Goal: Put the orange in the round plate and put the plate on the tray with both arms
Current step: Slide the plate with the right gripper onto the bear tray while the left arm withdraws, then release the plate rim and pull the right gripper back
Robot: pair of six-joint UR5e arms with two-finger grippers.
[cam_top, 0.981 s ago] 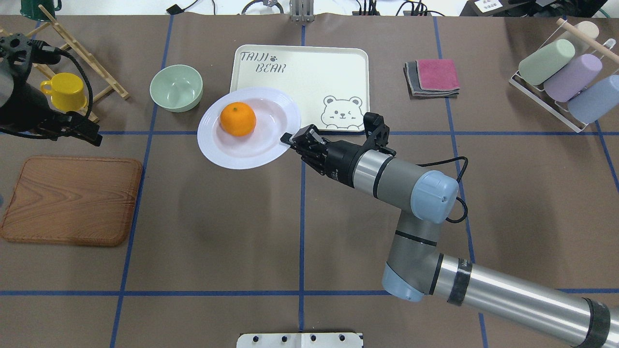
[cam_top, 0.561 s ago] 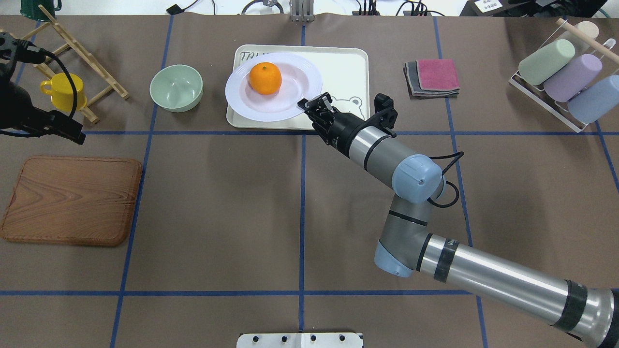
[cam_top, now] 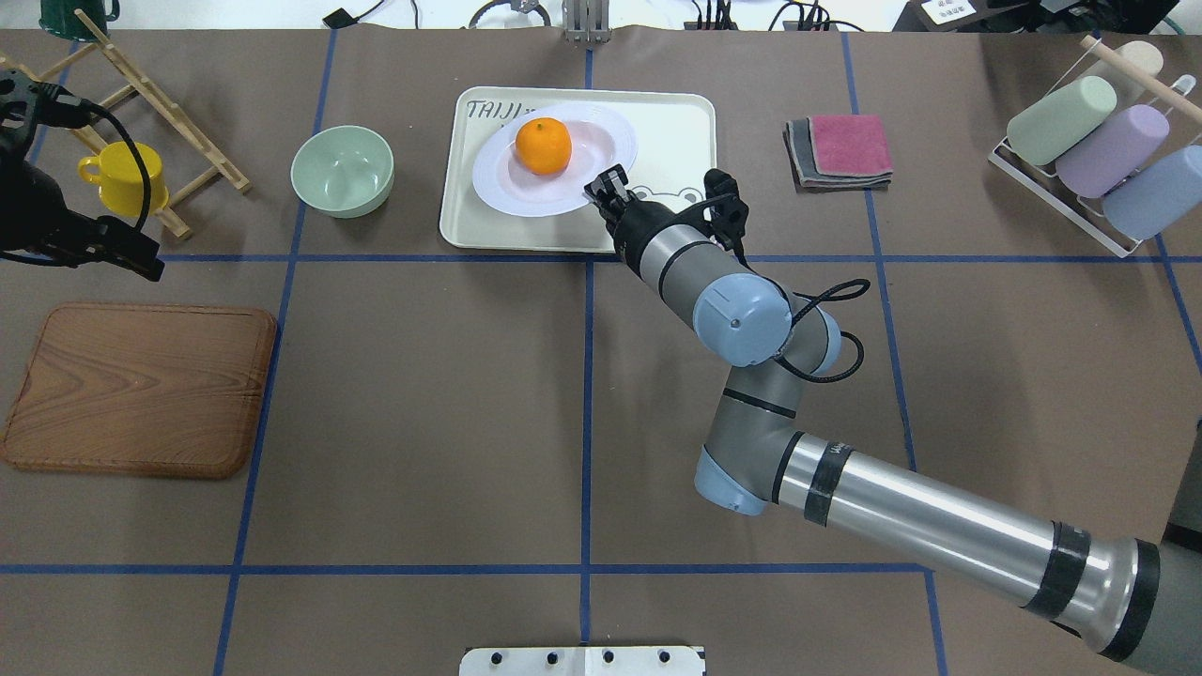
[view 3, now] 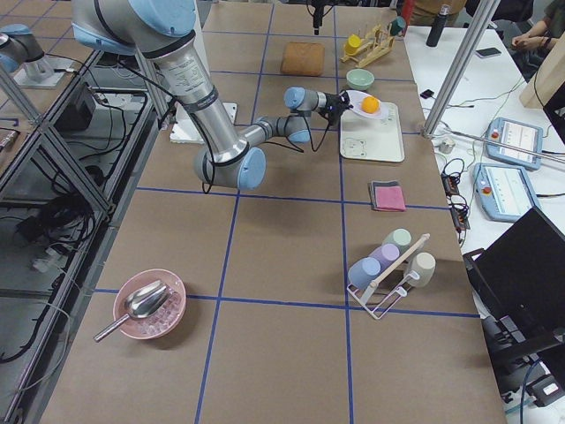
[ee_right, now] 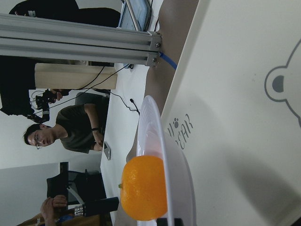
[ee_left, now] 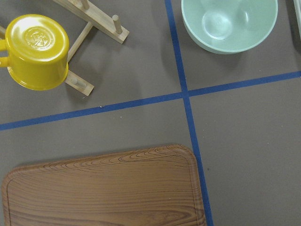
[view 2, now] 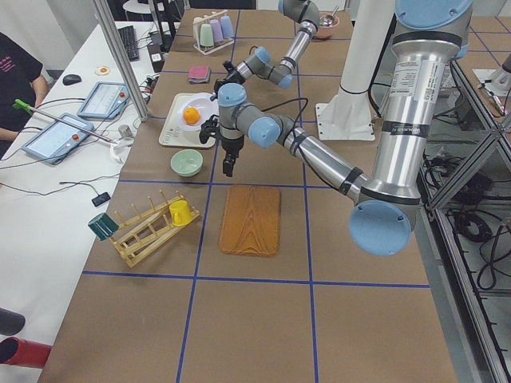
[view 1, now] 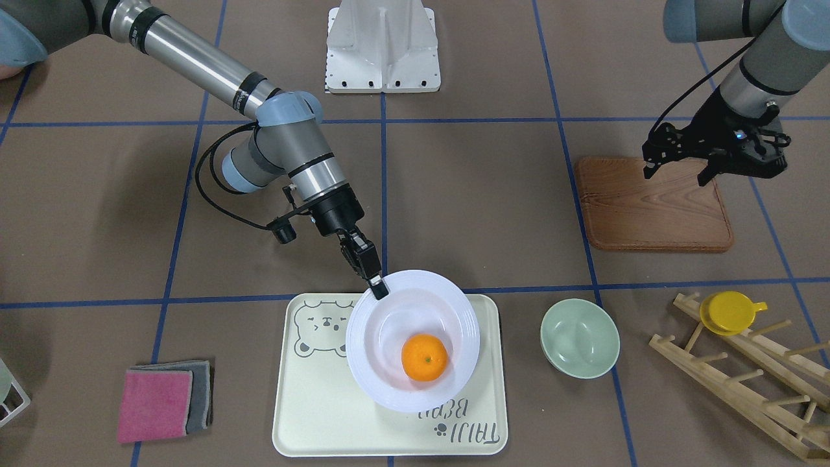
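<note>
right jaws clamp the ridged round plate [cam_top: 507,186] bearing a glossy orange [cam_top: 543,145].

Robotics laboratory arranged for manipulation trials. Evidence follows. The table [cam_top: 423,422] is covered in brown paper ruled into large squares by blue tape lines [cam_top: 586,376]. Two industrial robot arms [cam_top: 920,526] reach over the table, and a white pedestal [view 1: 382,45] is bolted to it on the robot's side. Aluminium frame posts [view 3: 457,66] stand along the table's far long side. Beyond them runs a white bench [view 2: 48,183] carrying control tablets [view 3: 512,141] and loose leads. A person [view 2: 16,76] sits at that bench. On the pedestal side of the table, metal struts and bundled cables [view 3: 62,221] occupy the floor.
</note>
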